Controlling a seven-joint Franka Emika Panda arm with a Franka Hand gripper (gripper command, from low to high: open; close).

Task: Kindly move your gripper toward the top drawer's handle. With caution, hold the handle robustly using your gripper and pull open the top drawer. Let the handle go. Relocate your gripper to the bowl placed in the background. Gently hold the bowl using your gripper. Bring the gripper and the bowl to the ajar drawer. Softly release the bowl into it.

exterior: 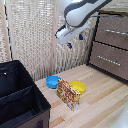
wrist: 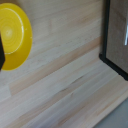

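The top drawer (exterior: pixel 114 29) of the dark dresser is shut, with its slim silver handle (exterior: pixel 117 32) across the front. My gripper (exterior: pixel 75 41) hangs in the air to the exterior view's left of the dresser, apart from the handle. Its blue-tipped fingers (exterior: pixel 69 45) stand apart with nothing between them. The blue bowl (exterior: pixel 52 81) sits on the wooden table (exterior: pixel 102 102) far below the gripper, beside the yellow bowl (exterior: pixel 78 87). The wrist view shows the yellow bowl (wrist: pixel 12 35) and a dresser corner (wrist: pixel 116 35); the blue bowl is out of that view.
A colourful box (exterior: pixel 68 94) stands in front of the two bowls. A large black bin (exterior: pixel 20 100) fills the exterior view's left. The lower drawer (exterior: pixel 106 59) is shut. A pale slatted screen (exterior: pixel 35 35) stands behind.
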